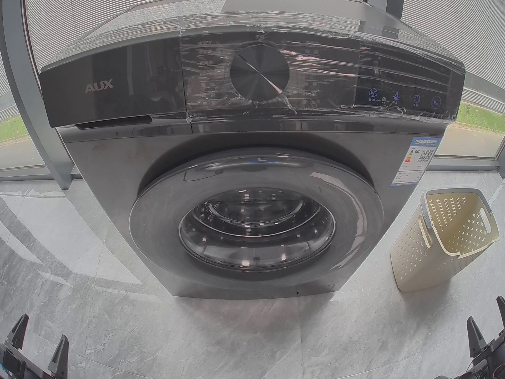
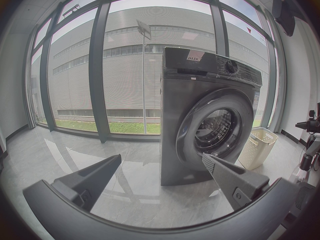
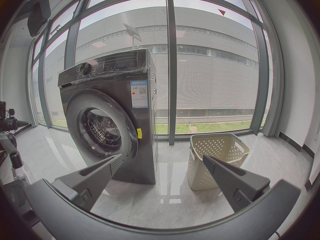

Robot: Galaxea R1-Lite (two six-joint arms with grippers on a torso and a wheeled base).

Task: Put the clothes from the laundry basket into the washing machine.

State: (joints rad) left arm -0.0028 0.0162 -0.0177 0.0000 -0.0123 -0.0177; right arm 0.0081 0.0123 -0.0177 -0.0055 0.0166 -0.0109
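Dead ahead on the grey marbled floor (image 1: 252,338): the washing machine (image 1: 121,164), round door (image 1: 256,227) shut, back toward the window wall (image 2: 126,84). Just beside the machine's right front corner, apart from it: the laundry basket (image 1: 447,238), cream, perforated, upright on the floor, bare inner walls on show.

Open floor across the whole stretch between the machine's front and both grippers, and more off the machine's left side, out to the window wall. Low at the near edge of the floor: left gripper (image 2: 161,156) spread wide, holding nothing; right gripper (image 3: 162,157) likewise wide and bare, on the basket's side.

Pale logo lettering (image 1: 99,86) at the left end of the dark control panel (image 1: 137,69). Round dial (image 1: 259,72) mid-panel under clear film (image 1: 210,85). Lit touch icons (image 1: 405,99) at the right end. Energy label (image 1: 417,160) with coloured bars and a square code at the front face's upper right corner. Small yellow sticker (image 3: 139,133) beside the door's right rim, print too small to make out.
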